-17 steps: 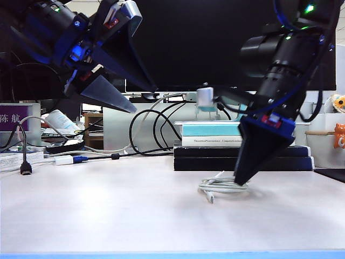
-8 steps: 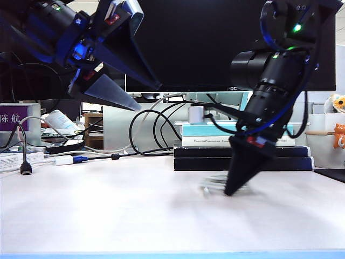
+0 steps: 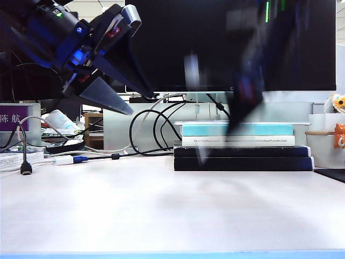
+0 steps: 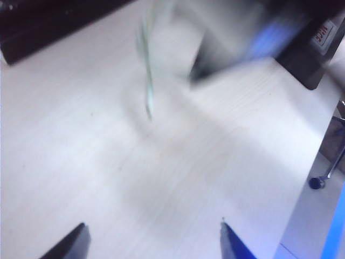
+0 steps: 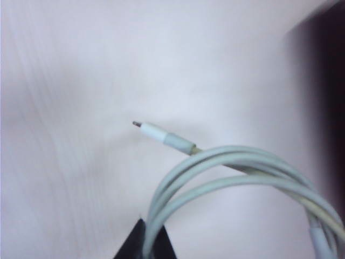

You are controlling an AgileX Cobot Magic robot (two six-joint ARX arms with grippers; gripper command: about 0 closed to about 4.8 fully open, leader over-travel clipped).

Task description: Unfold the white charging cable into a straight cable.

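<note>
since a second ago the right gripper (image 5: 151, 237) has left the table, rising from the coil it was pressed on to a dark blur in front of the monitor (image 3: 215, 43) in the exterior view; the spot where the coil lay is bare now. its wrist view shows the two dark fingertips pinched together on the white charging cable (image 5: 226, 172), which hangs clear of the pale table (image 5: 64, 108). the cord is smooth, glossy and round, looped in at least two strands; one small plug with a metal tip juts from the loop, and the other end runs out of frame, so the loops cannot be fully counted. in the left wrist view the cable is only a pale streak, and in the exterior view a faint smear at about eight o'clock from the blurred gripper.

farther left, at about ten o'clock, the left gripper (image 3: 129, 100) hangs high with its two wedge-shaped fingers spread apart, holding nothing.

behind, three stacked books (image 3: 242, 148) lie flat, and black cables (image 3: 151, 129) loop by the monitor.
</note>
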